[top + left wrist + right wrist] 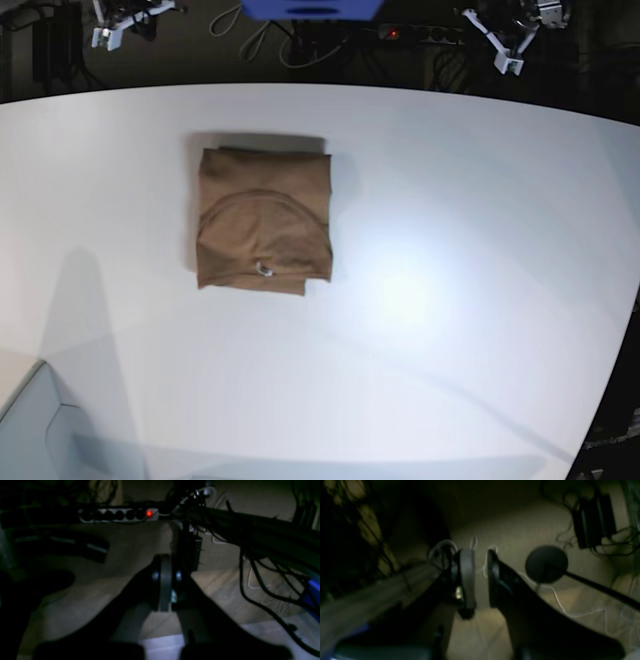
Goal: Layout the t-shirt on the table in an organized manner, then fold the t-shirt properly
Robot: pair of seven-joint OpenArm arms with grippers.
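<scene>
The brown t-shirt [264, 218] lies folded into a compact near-square on the white table [450, 250], left of centre, with its small whitish tag [264, 268] facing up near the front edge. Neither wrist view shows the shirt, but the left one shows a strip of the tabletop along its bottom edge. My left gripper [172, 580] hangs over the floor with its jaws together and empty. My right gripper [480, 577] also hangs over the floor, its jaws a small gap apart and empty. In the base view both arms sit beyond the table's far edge, the left arm [505, 45] and the right arm [115, 25].
A power strip [120, 515] with a red light and dark cables [262, 580] lie on the floor under the left gripper. A round black stand foot [546, 563] is by the right gripper. A blue object [310, 8] is behind the table.
</scene>
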